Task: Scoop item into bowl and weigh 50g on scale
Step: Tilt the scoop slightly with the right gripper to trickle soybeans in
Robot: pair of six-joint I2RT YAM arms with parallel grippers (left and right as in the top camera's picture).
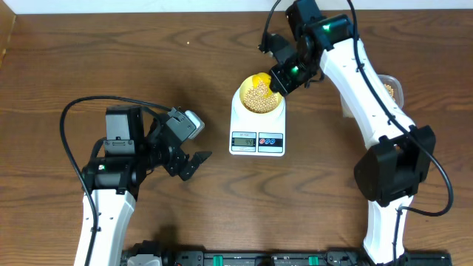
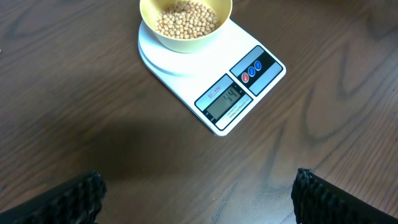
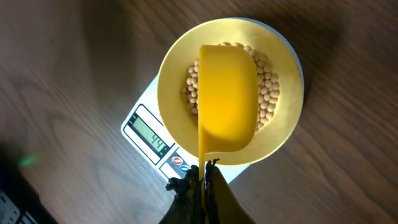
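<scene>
Scale [image 2: 214, 78] LCD read 44; R gripper [image 3: 200, 183] clamped scoop [image 3: 229, 99] handle over bowl [image 3: 174, 81] w/ beans [image 3: 268, 93]; L gripper [image 1: 188, 164], scale's 8 o'clock, jaws spread wide, empty.

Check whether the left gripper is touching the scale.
Apart. The overhead view shows bare table between the open left gripper and the scale.

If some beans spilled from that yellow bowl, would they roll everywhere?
Probably. The beans look small, round and loose, so they would likely roll across the flat table. Heaped in the bowl, they probably shift like gravel rather than hold a shape.
</scene>
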